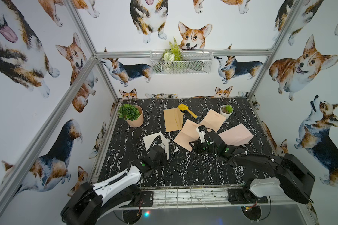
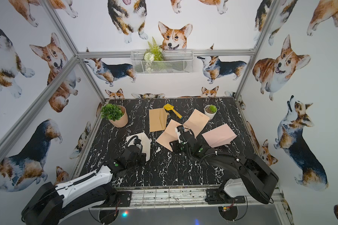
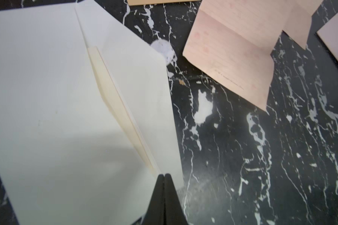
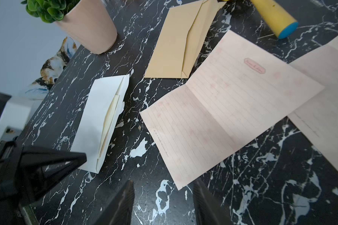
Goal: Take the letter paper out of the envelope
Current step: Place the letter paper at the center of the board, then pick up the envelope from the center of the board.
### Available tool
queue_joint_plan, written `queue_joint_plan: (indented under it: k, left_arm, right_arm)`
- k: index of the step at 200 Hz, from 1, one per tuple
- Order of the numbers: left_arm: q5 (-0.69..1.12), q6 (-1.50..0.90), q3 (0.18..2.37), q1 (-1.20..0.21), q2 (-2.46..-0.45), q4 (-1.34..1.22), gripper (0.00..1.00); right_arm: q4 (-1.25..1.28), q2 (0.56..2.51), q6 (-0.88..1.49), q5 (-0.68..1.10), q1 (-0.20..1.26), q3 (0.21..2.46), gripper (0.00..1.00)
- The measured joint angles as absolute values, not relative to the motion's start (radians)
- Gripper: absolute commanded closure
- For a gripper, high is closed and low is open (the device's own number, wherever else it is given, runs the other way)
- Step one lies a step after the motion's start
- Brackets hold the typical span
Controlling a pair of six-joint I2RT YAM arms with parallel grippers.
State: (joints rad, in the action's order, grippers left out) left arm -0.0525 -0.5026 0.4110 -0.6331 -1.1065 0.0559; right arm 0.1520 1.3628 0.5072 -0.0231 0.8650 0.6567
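A white envelope (image 1: 148, 139) (image 3: 47, 97) (image 4: 98, 113) lies on the black marble table, left of centre, with its mouth open. Folded cream letter paper (image 3: 113, 101) (image 4: 110, 116) sits inside it, one edge showing. My left gripper (image 3: 164, 175) (image 4: 83, 156) is shut, its tips at the envelope's near edge beside the mouth. Nothing shows between the fingers. My right gripper (image 4: 163, 181) is open over bare table, just short of the corner of an unfolded pink lined sheet (image 1: 183, 134) (image 4: 232, 109), and holds nothing.
A tan envelope (image 1: 173, 120) and a yellow toy shovel (image 1: 186, 110) lie behind. Another pink sheet (image 1: 213, 118) and a pale pink envelope (image 1: 236, 134) lie to the right. A potted plant (image 1: 134, 116) stands at the back left. A small white pot (image 1: 226, 111) stands at the back right.
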Motion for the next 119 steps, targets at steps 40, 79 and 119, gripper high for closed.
queue_joint_plan:
  k: [40,79,119]
  left_arm:
    - [0.084,-0.450,0.491,-0.437,-1.213,-0.062,0.95]
    - [0.082,-0.451,0.445,-0.373,-1.242,-0.208,0.94]
    - [0.011,-0.440,0.381,-0.365,-1.206,-0.313,0.92]
  right_arm:
    - [0.144,1.541,0.551,0.028,0.955,0.746,0.47]
    - [0.146,1.710,0.558,0.034,1.001,0.876,0.47]
    - [0.148,1.837,0.562,0.043,1.002,0.981,0.47]
